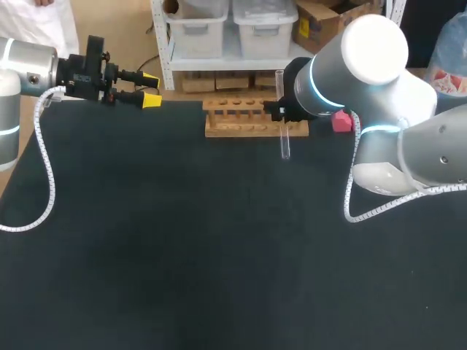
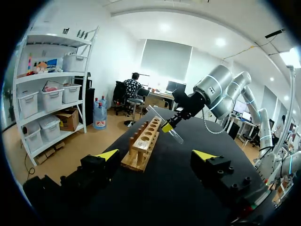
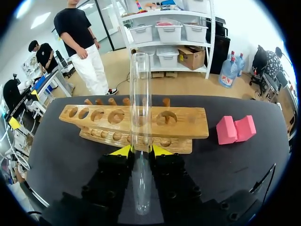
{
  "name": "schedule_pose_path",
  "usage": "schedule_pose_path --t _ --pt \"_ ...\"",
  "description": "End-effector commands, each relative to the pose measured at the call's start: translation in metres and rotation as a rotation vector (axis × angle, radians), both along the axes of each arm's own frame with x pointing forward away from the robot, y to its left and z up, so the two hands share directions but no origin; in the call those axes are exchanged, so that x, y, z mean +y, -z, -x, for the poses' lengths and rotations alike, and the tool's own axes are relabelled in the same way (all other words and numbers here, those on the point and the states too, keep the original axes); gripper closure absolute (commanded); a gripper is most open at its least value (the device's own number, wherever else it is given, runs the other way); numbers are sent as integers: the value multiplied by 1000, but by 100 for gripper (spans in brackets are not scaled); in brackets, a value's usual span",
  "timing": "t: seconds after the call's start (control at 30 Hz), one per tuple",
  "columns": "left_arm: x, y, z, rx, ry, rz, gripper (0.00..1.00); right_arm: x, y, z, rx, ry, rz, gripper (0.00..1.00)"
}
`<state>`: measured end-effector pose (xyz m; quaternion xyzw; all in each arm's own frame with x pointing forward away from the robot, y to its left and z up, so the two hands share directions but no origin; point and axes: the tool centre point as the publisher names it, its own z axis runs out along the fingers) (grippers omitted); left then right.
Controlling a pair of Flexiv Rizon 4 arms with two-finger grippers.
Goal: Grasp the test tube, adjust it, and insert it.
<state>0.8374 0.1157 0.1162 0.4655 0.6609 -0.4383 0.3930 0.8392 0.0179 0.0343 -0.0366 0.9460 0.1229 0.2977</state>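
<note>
- The right gripper (image 3: pixel 141 151) pinches the tube (image 3: pixel 141 117) between its yellow tips, one finger on each side of the glass
- The tube's open rim reaches out ahead of the fingers, and its round end lies back toward the wrist
- In the head view the tube stands nearly upright in the upper middle of the frame, crossing the right end of the rack (image 1: pixel 241 117); its round end shows below the rack's front edge, over the dark table (image 1: pixel 182 240)
- From the left wrist the tube looks tilted and in the air beside the rack, sitting in none of the holes
- The wooden rack lies along the table's far edge, upper middle of the frame, with a row of holes along its top
- Two pink blocks (image 3: pixel 235 129) sit side by side just right of the rack, touching each other
- The right arm (image 1: pixel 379 80) comes in from the right edge and hides much of its gripper in the head view
- The left gripper (image 1: pixel 151 88) hangs at the upper left of the frame, fingers spread wide, pointing toward the rack and well apart from it
- A white coiled cable (image 1: pixel 45 168) hangs from the left arm
</note>
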Motion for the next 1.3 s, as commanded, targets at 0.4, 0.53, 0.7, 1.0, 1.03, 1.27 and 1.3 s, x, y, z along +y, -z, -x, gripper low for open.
schedule_pose_path --t 0.4,0.53,0.7,1.0,1.03,1.27,1.3 --pt "0 1 0 -2 1 1 0 -3 -27 13 -61 50 -6 100" --pt "0 1 0 -2 1 1 0 -7 -41 20 -97 77 2 100" --pt "0 1 0 -2 1 1 0 -14 -63 29 -157 110 23 100" --pt "0 1 0 -2 1 1 0 -19 -79 35 -217 100 31 100" --pt "0 1 0 -2 1 1 0 -19 -79 35 -217 100 31 100" --pt "0 1 0 -2 1 1 0 -19 -79 35 -217 100 31 100" --pt "0 1 0 -2 1 1 0 -19 -79 35 -217 100 31 100"
